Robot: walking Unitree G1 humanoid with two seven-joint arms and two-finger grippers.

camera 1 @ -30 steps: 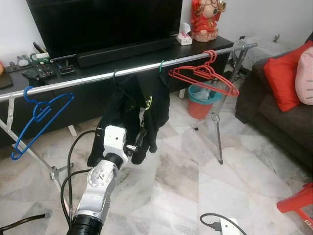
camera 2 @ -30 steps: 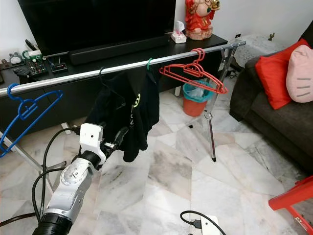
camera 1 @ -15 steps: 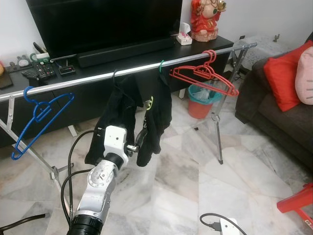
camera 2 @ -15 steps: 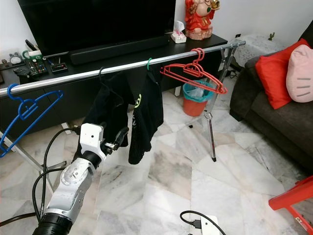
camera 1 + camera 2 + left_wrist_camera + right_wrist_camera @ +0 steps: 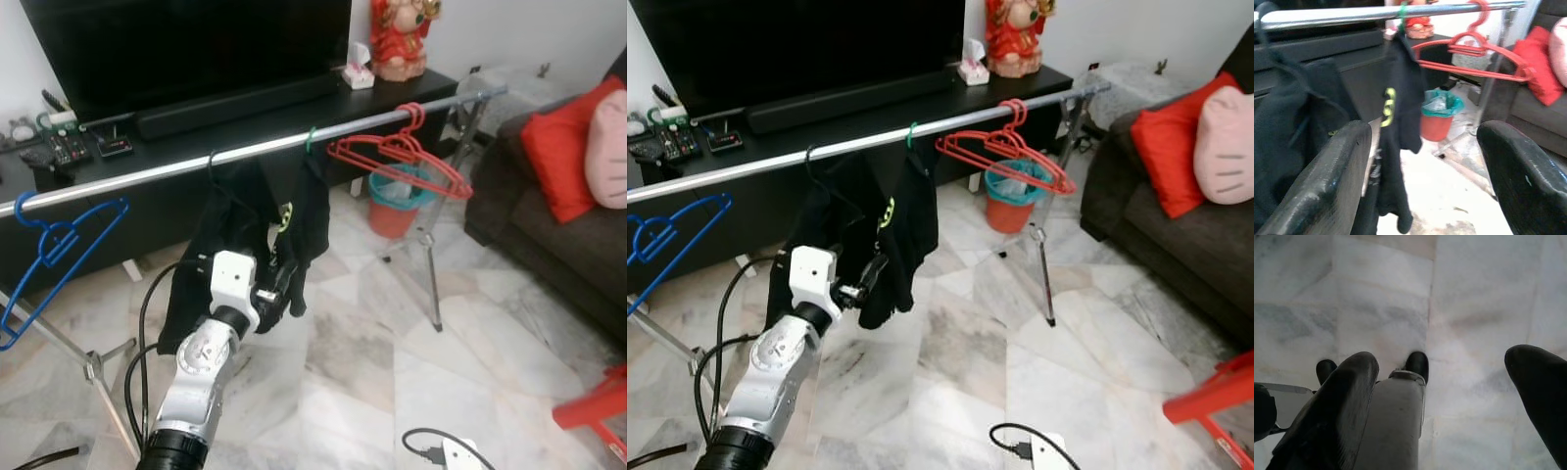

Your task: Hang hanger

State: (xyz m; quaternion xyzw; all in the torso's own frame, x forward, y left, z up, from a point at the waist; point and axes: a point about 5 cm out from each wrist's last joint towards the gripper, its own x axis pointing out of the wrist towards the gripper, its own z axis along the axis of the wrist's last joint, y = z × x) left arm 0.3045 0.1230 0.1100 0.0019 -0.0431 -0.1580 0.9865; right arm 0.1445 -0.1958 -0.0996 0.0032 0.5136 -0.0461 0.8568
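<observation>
While black clothes (image 5: 257, 227) half hide their hangers, left hand (image 5: 282, 292) spread empty beside them, rail (image 5: 147, 176) cut off

1. A rail (image 5: 147, 176) runs across before me; behind it stands a cabinet (image 5: 176, 108) with a TV (image 5: 186, 44) on it.
2. Several hangers (image 5: 397, 157) and black clothes (image 5: 250, 235) hang on the rail.
3. A sofa (image 5: 558, 215) sits at my right.

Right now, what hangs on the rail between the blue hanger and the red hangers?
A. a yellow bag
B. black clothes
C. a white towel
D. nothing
B: black clothes hang from the rail, with the blue hanger to one side and the red hangers to the other.
</observation>
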